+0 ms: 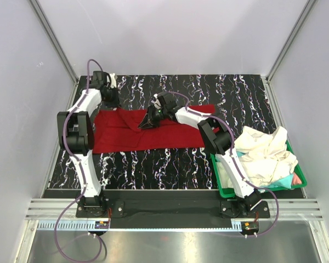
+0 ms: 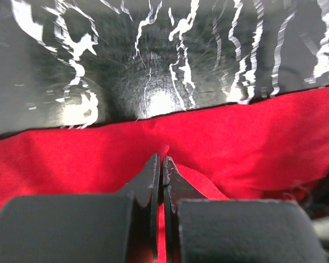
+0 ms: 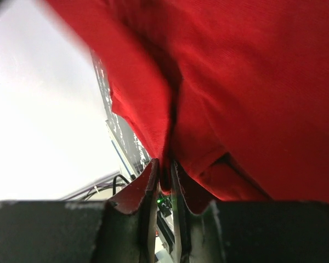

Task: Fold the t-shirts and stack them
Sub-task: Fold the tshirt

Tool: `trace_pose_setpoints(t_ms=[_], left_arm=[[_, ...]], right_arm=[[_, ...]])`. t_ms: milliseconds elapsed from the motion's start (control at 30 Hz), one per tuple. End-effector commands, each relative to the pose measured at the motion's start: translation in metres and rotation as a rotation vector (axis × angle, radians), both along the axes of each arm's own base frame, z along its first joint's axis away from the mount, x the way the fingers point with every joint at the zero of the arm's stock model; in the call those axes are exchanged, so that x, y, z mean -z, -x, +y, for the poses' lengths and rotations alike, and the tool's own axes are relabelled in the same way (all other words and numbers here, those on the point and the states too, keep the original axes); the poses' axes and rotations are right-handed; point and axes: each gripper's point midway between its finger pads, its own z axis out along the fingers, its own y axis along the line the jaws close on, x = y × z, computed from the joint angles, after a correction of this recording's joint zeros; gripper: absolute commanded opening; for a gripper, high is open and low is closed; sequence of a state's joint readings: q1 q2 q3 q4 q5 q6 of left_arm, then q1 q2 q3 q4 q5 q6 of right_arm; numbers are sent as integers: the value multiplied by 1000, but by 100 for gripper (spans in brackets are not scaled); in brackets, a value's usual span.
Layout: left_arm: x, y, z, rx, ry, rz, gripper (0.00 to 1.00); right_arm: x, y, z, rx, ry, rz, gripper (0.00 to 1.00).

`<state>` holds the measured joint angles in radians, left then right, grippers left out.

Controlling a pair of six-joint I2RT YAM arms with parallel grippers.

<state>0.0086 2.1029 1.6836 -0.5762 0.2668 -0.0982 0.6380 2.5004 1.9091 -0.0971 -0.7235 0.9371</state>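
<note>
Sprawling, creased — deep red t-shirt (image 1: 126, 137), left gripper (image 2: 162, 160) and right gripper (image 3: 164, 164) both clenching it.

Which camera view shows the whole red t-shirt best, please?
The top external view: there the red t-shirt lies spread across the table, most of its outline visible. The left wrist view shows only one edge at the left gripper; the right wrist view only folds pinched in the right gripper.

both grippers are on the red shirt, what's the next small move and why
Likely draw the left gripper's pinched cloth a little to the left while the right gripper holds still: the left gripper and right gripper are each shut on the red shirt, which lies spread wide.
</note>
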Motion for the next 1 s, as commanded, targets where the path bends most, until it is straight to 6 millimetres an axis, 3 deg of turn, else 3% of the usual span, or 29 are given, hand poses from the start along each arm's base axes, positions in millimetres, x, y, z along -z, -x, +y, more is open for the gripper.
trace_pose_setpoints(t_ms=[0, 200, 333, 400, 433, 533, 633, 767, 833, 900, 967], left_arm=[[-47, 0, 10, -40, -27, -104, 0], [-54, 27, 6, -62, 21, -68, 0], [-41, 53, 13, -123, 10, -4, 0], [-47, 61, 15, -144, 8, -13, 0], [-38, 71, 20, -167, -13, 12, 0], [-38, 86, 26, -199, -17, 13, 0], [-40, 95, 29, -220, -17, 11, 0], [-34, 106, 32, -233, -24, 29, 0], [-33, 107, 32, -233, -17, 39, 0], [-32, 107, 31, -231, -9, 38, 0], [-31, 106, 30, -231, -4, 39, 0]], right_arm=[[-52, -11, -2, -6, -34, -107, 21], [-54, -16, -9, -5, -14, -134, 21], [-62, -21, -14, -3, -7, -169, 21], [-64, -23, -17, -10, -2, -187, 21], [-66, -24, -16, -14, -6, -194, 21], [-71, -25, -15, -34, -15, -208, 21], [-81, -24, -11, -51, -46, -222, 21], [-78, -20, -12, -61, -44, -217, 23], [-77, -19, -13, -68, -49, -223, 32], [-76, -17, -15, -71, -43, -219, 52], [-72, -14, -16, -78, -38, -229, 60]])
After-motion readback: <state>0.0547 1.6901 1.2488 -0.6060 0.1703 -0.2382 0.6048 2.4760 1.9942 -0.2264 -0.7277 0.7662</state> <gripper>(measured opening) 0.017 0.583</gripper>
